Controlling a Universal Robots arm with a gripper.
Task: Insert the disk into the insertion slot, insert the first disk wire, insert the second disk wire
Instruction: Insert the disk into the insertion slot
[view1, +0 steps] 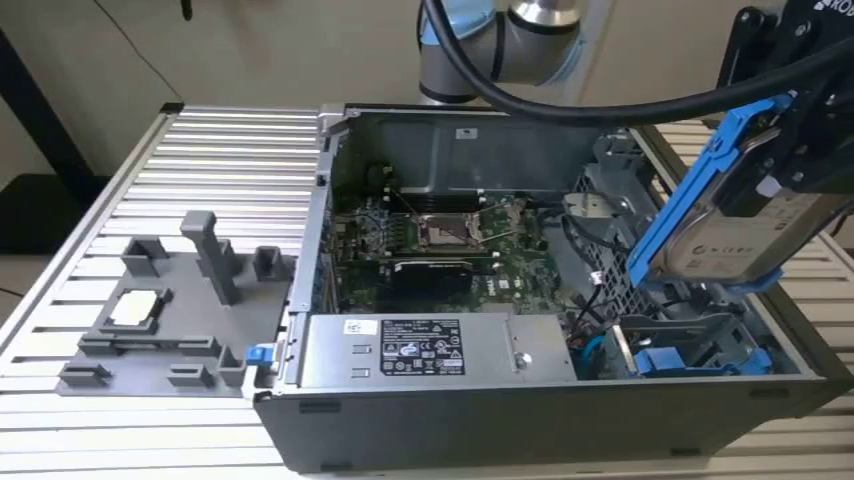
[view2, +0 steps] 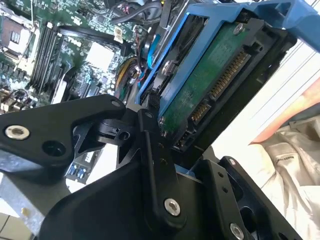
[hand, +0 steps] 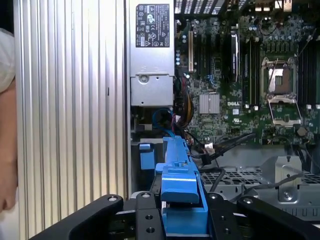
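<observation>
disk (view1: 747, 235) held over the case (view1: 534, 425)

from the exterior view's left: grey fixture tray (view1: 160, 345), power-supply box (view1: 420, 350), insertion slot (view1: 674, 328), then the disk, tilted above the slot and clear of it, the gripper (view1: 794, 165) closed on its blue carrier (view1: 681, 195).

We see an open computer case (view1: 534, 420) lying on a ribbed metal table (view1: 200, 150). Inside, a green motherboard (view1: 367, 260) with a square processor socket (view1: 447, 232) sits beside a grey labelled power-supply box (view1: 414, 350). Toward the exterior view's left, a grey plastic holder (view1: 140, 345) on the table carries a small white square (view1: 138, 308). In the first wrist view, a person's arm (hand: 6, 150) shows beside the table.
</observation>
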